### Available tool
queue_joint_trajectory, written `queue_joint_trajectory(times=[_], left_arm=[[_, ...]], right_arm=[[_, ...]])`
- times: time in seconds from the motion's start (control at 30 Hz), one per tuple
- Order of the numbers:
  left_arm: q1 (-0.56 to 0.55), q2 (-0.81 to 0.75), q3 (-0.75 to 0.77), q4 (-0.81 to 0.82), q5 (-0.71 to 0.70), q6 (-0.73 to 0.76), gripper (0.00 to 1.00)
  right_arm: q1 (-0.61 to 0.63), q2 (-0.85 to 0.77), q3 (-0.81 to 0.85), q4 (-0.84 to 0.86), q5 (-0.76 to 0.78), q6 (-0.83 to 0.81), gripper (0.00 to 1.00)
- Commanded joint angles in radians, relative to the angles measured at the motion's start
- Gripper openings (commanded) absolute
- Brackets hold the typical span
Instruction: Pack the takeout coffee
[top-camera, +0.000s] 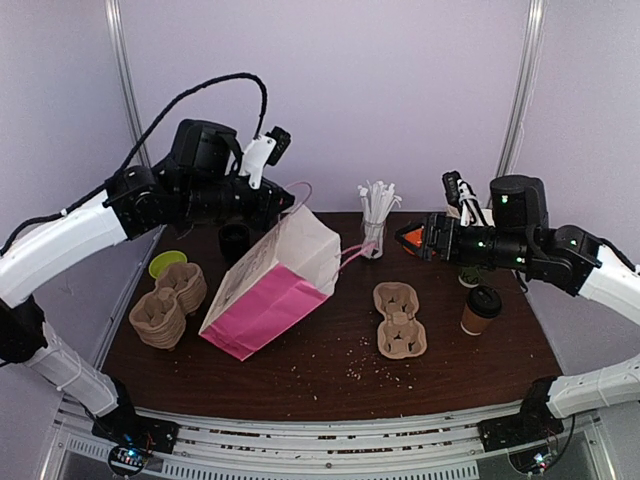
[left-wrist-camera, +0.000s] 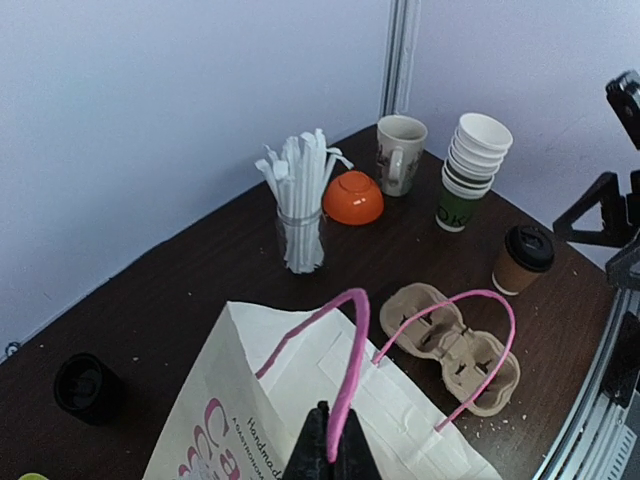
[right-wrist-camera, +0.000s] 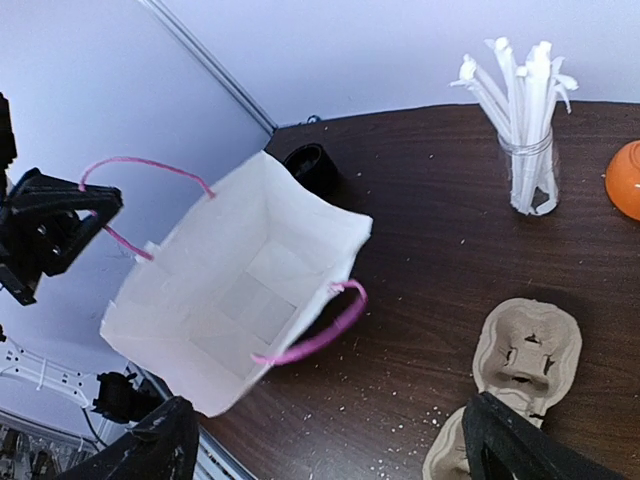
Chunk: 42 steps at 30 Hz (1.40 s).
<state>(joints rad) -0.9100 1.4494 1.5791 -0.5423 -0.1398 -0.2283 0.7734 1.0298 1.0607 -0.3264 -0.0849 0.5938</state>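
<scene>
The takeout coffee (top-camera: 481, 310), a brown cup with a black dome lid, stands upright at the right of the table and also shows in the left wrist view (left-wrist-camera: 522, 258). A white-and-pink paper bag (top-camera: 268, 282) is tilted with its mouth toward the right. My left gripper (left-wrist-camera: 330, 442) is shut on one pink handle (left-wrist-camera: 348, 360) and holds the bag up from above left (top-camera: 283, 197). My right gripper (right-wrist-camera: 328, 425) is wide open and empty. It hovers to the right of the bag's mouth (top-camera: 420, 240), behind and left of the coffee. The bag's inside (right-wrist-camera: 235, 295) is empty.
A cardboard cup carrier (top-camera: 400, 320) lies between the bag and the coffee. A stack of carriers (top-camera: 165, 305) sits at the left. A glass of white straws (top-camera: 375, 225) and a black cup (top-camera: 235, 240) stand at the back. A beige mug (left-wrist-camera: 400, 155), stacked white-and-green cups (left-wrist-camera: 472, 170) and an orange bowl (left-wrist-camera: 352, 198) are far right.
</scene>
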Motion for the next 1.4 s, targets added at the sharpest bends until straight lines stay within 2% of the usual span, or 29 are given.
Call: queue_joint_trajectory(times=[0.0,0.13,0.27,0.47,0.77,1.0,1.17,1.37], left_arm=[[-0.036,-0.038,-0.118,0.159,0.047,-0.035,0.00],[-0.048,-0.062,-0.159,0.218,0.076,-0.056,0.00],[-0.056,-0.067,-0.138,0.223,0.093,-0.056,0.00],[-0.067,-0.091,-0.123,0.240,0.126,-0.054,0.00],[-0.070,-0.114,-0.157,0.299,0.177,-0.060,0.00],[-0.070,-0.150,-0.273,0.349,0.179,-0.102,0.00],[-0.070,-0.170,-0.338,0.349,0.180,-0.116,0.00],[-0.070,-0.210,-0.404,0.352,0.160,-0.133,0.00]], right_arm=[[-0.002,0.018,0.025,0.043,-0.108,0.061,0.94],[-0.003,0.018,0.014,0.039,-0.061,0.100,0.94],[-0.003,0.023,0.003,0.015,0.006,0.096,0.94],[-0.019,0.050,0.057,0.002,0.021,0.093,0.95],[-0.125,0.076,0.153,-0.009,-0.070,0.112,0.95],[-0.128,0.093,0.201,-0.046,-0.134,0.107,0.96],[-0.129,0.106,0.224,-0.109,-0.113,0.065,0.96],[-0.131,0.186,0.259,-0.142,-0.162,-0.005,0.92]])
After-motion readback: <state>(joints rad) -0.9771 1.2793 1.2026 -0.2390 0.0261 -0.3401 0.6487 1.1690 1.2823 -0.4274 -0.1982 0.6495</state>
